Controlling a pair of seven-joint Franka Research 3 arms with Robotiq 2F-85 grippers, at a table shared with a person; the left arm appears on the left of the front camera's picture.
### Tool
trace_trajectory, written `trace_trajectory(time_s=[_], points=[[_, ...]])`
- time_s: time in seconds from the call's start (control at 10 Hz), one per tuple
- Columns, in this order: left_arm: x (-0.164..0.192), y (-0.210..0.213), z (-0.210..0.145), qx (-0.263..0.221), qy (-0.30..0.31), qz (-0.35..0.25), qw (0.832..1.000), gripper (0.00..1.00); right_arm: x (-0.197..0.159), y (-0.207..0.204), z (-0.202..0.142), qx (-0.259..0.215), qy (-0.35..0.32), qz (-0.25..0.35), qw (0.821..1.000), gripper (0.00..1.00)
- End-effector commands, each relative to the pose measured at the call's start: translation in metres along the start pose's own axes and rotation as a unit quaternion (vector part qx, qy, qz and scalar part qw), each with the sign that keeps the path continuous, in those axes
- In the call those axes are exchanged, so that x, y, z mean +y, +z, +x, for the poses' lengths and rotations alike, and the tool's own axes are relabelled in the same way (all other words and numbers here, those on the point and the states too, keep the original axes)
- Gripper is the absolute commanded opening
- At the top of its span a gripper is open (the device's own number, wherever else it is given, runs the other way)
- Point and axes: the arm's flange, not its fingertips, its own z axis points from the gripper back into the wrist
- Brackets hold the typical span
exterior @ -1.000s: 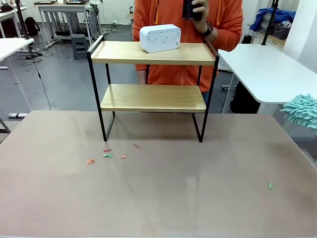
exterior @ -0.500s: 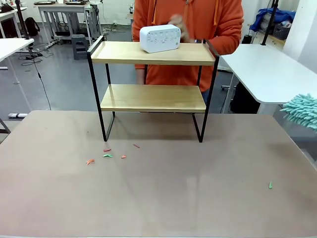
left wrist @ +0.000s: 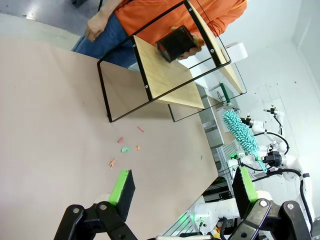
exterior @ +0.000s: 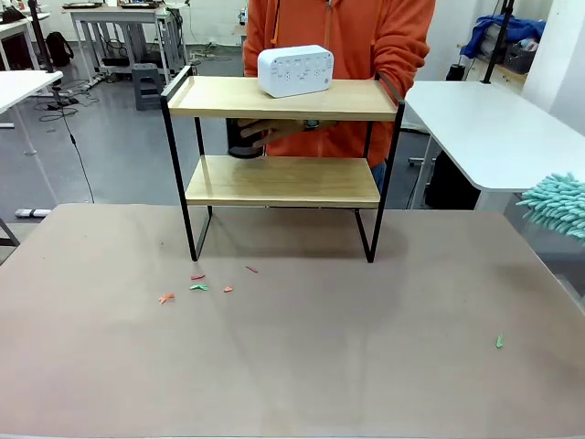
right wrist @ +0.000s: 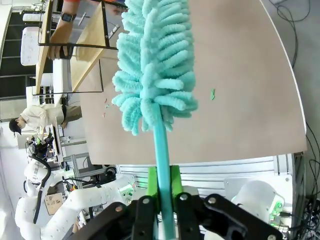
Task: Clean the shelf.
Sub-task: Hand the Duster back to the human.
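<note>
The shelf (exterior: 219, 96) stands at the far middle of the tan tabletop, with a white box-shaped device (exterior: 295, 70) on its top board. From behind, a person in orange holds a black cylinder (exterior: 244, 139) just above the lower board. A teal fluffy duster (exterior: 556, 203) hangs at the right edge, well clear of the shelf. My right gripper (right wrist: 162, 187) is shut on the duster's handle (right wrist: 161, 150). My left gripper (left wrist: 183, 187) is open and holds nothing, high over the near table; from there the shelf (left wrist: 160, 75) and the black cylinder (left wrist: 175, 43) lie ahead.
Small coloured scraps (exterior: 198, 286) lie on the tabletop in front of the shelf's left leg, and one green scrap (exterior: 499, 341) sits at the right. A white table (exterior: 494, 128) stands beyond the right side.
The person's hand has brought the black cylinder from chest height above the top board down to the space over the lower board. The duster has not moved.
</note>
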Motion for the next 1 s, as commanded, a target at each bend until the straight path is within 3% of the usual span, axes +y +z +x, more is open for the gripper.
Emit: trace_trajectory(time_s=[0.0, 0.1, 0.2, 0.3, 0.4, 0.5, 0.6, 0.7, 0.8, 0.9], points=[[-0.001, -0.003, 0.000, -0.009, -0.008, -0.009, 1.000, 1.00, 0.000, 0.000, -0.003, 0.002, 0.001, -0.003, 1.000, 0.12], [0.000, 0.000, 0.000, 0.000, 0.000, 0.000, 1.000, 1.00, 0.000, 0.000, 0.000, 0.000, 0.000, 0.000, 1.000, 0.12], [-0.041, -0.018, 0.014, 0.064, -0.066, -0.042, 0.995, 1.00, 0.023, 0.008, 0.015, 0.000, 0.044, -0.003, 0.999, 0.12], [-0.091, -0.047, 0.028, 0.136, -0.129, -0.133, 0.973, 1.00, 0.069, 0.021, 0.034, 0.011, 0.132, 0.039, 0.990, 0.12], [-0.138, -0.079, 0.029, 0.214, -0.181, -0.184, 0.942, 1.00, 0.119, 0.027, 0.044, 0.037, 0.206, 0.061, 0.976, 0.12], [-0.179, -0.113, 0.023, 0.288, -0.219, -0.238, 0.901, 1.00, 0.166, 0.018, 0.039, 0.113, 0.279, 0.088, 0.950, 0.12], [-0.202, -0.138, 0.012, 0.334, -0.237, -0.270, 0.872, 1.00, 0.194, 0.002, 0.023, 0.202, 0.336, 0.095, 0.915, 0.12], [-0.216, -0.162, -0.001, 0.367, -0.237, -0.290, 0.852, 1.00, 0.210, -0.013, 0.000, 0.293, 0.388, 0.111, 0.866, 0.12], [-0.218, -0.183, -0.014, 0.380, -0.232, -0.286, 0.848, 1.00, 0.216, -0.024, -0.023, 0.349, 0.428, 0.113, 0.826, 0.12], [-0.198, -0.178, -0.013, 0.377, -0.195, -0.259, 0.868, 1.00, 0.206, -0.016, -0.035, 0.318, 0.423, 0.080, 0.845, 0.12]])
